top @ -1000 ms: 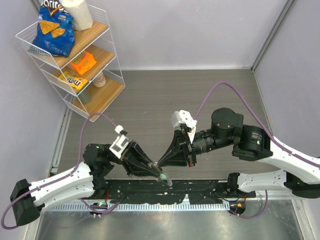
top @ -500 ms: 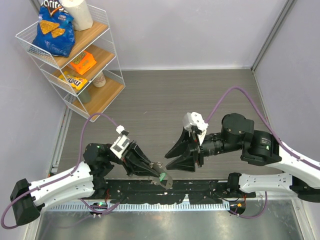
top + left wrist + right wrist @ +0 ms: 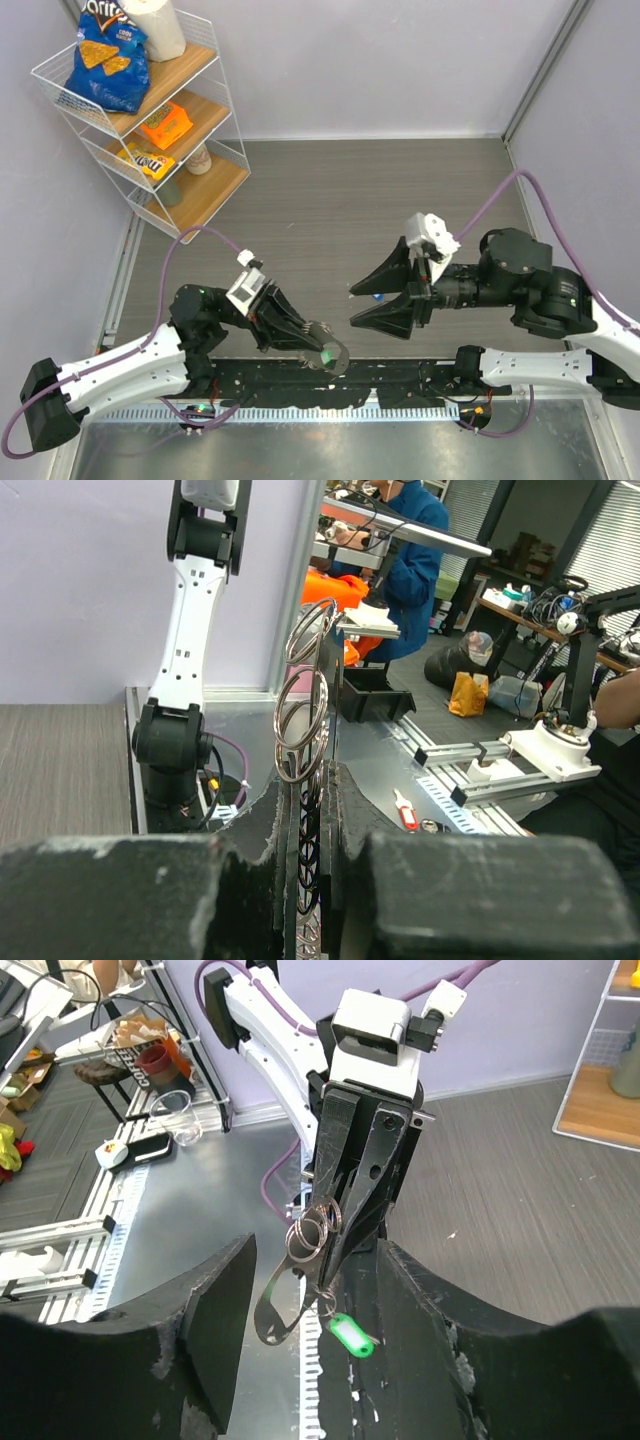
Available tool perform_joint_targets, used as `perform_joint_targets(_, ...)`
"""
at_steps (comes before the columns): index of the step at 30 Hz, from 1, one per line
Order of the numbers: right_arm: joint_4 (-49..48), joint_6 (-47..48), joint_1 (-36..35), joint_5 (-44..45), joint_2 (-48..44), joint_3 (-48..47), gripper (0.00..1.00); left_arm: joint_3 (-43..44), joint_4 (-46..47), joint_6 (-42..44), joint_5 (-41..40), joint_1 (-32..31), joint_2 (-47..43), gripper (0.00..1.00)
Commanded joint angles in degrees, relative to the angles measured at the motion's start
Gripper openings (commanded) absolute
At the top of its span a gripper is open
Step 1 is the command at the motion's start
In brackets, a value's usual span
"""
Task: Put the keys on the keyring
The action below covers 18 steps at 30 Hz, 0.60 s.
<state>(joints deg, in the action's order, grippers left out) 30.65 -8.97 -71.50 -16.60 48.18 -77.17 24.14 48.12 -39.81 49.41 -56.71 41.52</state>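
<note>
My left gripper (image 3: 318, 343) is shut on the keyring (image 3: 305, 695), whose linked silver rings stick out past its fingers (image 3: 350, 810). In the right wrist view the keyring (image 3: 312, 1230) hangs from that gripper with a flat silver clip (image 3: 272, 1305) and a green-headed key (image 3: 348, 1333) dangling below. From above the green key (image 3: 328, 353) shows at the left fingertips. My right gripper (image 3: 356, 305) stands open and empty, a short way right of the left one. A small blue item (image 3: 376, 296), apparently the blue key, lies on the table between its fingers.
A wire shelf rack (image 3: 150, 110) with snack bags stands at the back left. A black rail (image 3: 330, 385) runs along the near table edge beside the arm bases. A red-tagged key (image 3: 405, 810) lies on the metal bench beyond.
My right gripper has opened and drawn back to the right, away from the left fingertips it was touching. The left gripper stays shut on the keyring, shifted slightly right.
</note>
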Motion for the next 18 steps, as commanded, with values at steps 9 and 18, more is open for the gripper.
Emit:
perform_joint_targets(9, 0.3, -0.4, 0.0, -3.5, 7.9, -0.6, 0.52, 0.9, -1.8, 0.8, -2.3, 0.1, -0.7, 0.00)
perform_joint_targets(18, 2.9, -5.9, 0.0, 23.7, 6.2, 5.0, 0.53, -1.3, -21.2, -11.9, -25.7, 1.0, -0.9, 0.00)
